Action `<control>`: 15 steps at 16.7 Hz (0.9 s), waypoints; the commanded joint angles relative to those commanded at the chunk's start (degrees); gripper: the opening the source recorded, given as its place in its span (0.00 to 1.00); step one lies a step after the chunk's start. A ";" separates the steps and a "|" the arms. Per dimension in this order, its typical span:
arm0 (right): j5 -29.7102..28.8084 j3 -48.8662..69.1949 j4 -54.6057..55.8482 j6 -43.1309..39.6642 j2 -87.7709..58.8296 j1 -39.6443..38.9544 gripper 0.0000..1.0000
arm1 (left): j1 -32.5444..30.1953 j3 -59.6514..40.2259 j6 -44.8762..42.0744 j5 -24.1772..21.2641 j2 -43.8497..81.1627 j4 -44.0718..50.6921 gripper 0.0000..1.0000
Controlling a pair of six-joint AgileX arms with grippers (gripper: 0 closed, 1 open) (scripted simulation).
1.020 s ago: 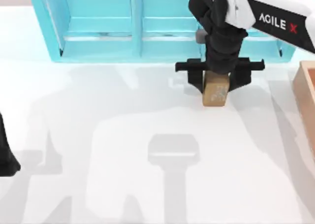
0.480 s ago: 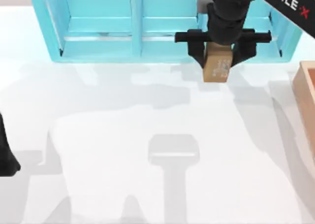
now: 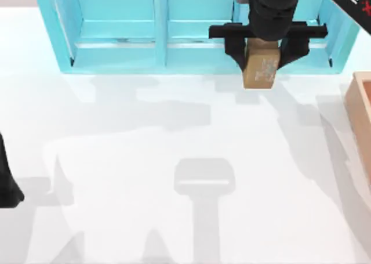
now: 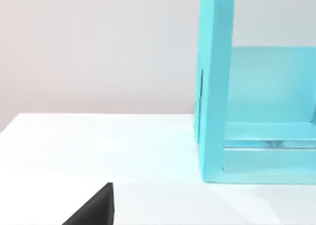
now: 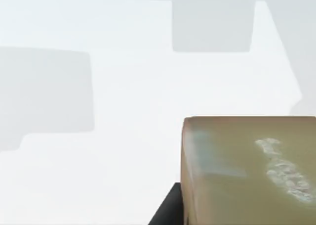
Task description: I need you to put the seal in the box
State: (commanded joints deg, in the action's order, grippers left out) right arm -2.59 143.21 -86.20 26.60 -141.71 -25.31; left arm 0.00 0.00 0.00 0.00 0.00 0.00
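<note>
The seal is a small brown block with pale markings on one face, held above the table in front of the blue cabinet. My right gripper is shut on it, one black finger on each side. Up close in the right wrist view, the seal hangs over the white table with a dark finger edge beside it. The box is a tan open box with a reddish inside at the table's right edge, to the right of the seal. My left arm rests at the table's left edge.
A big light-blue cabinet with several bays runs along the back of the table, just behind the held seal. The cabinet's side wall stands on the white table in the left wrist view.
My right gripper has risen with the seal off the table and moved toward the cabinet and slightly right. The left arm has stayed still.
</note>
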 joint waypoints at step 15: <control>2.83 -46.37 8.71 -31.70 33.99 35.01 0.00 | 0.00 0.00 0.00 0.00 0.00 0.00 1.00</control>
State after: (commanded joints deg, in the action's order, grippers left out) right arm 0.25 96.85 -77.49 -5.09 -107.71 9.70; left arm 0.00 0.00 0.00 0.00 0.00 0.00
